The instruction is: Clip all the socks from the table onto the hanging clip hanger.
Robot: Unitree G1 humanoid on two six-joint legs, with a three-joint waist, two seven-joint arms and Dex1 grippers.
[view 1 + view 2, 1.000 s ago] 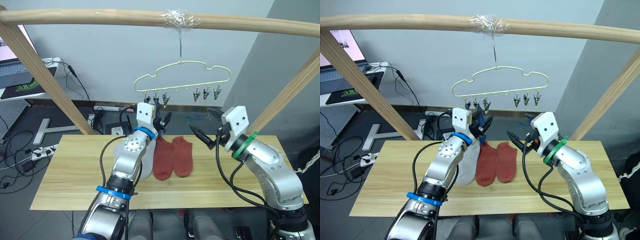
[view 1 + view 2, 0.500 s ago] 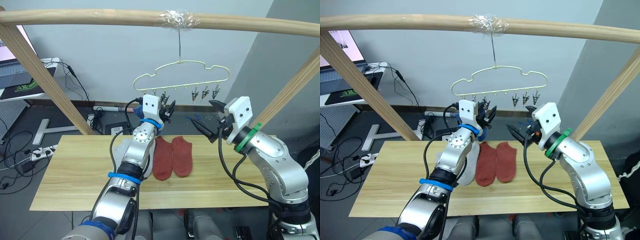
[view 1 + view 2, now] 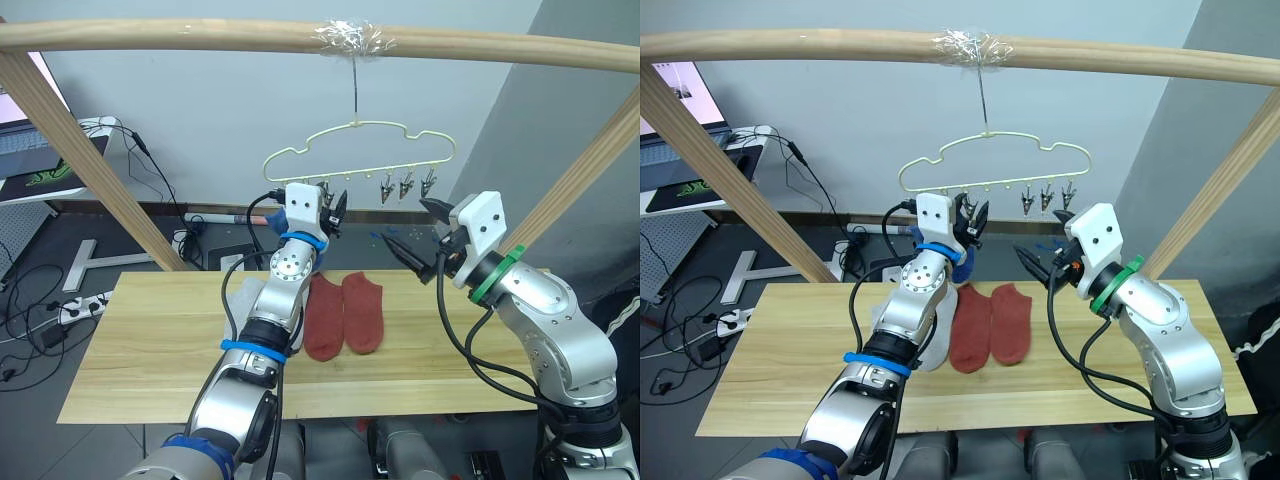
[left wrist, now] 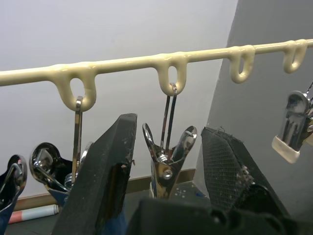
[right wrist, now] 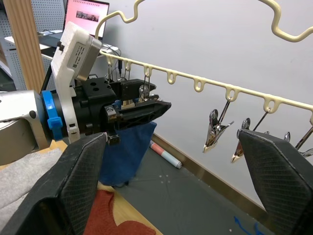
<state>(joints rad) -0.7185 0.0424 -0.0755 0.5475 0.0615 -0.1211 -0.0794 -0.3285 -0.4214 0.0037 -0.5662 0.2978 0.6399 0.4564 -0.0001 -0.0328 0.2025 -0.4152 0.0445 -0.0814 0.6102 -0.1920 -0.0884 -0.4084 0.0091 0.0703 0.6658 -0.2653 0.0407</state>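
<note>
The pale yellow-green clip hanger [image 4: 127, 62] hangs from the wooden rail above the table [image 3: 150, 350]. My left gripper [image 3: 335, 208] is raised to its left clips and is open, with one metal clip [image 4: 166, 161] between its fingers without touching them. A blue sock [image 5: 129, 152] hangs just below that gripper; which clip holds it is hidden. Two rust red socks [image 3: 343, 314] lie side by side on the table. A light grey sock [image 3: 935, 340] lies beside them, partly behind my left arm. My right gripper [image 3: 412, 232] hovers open right of the socks, holding nothing.
Three free clips [image 3: 405, 185] hang at the hanger's right end. The thick wooden rail [image 3: 200, 35] rests on slanted wooden posts [image 3: 90, 150] at both sides. A white desk with a laptop [image 3: 40, 150] and floor cables lie beyond the table's left end.
My left gripper has risen a little at the hanger's left clips. My right gripper has lifted a little.
</note>
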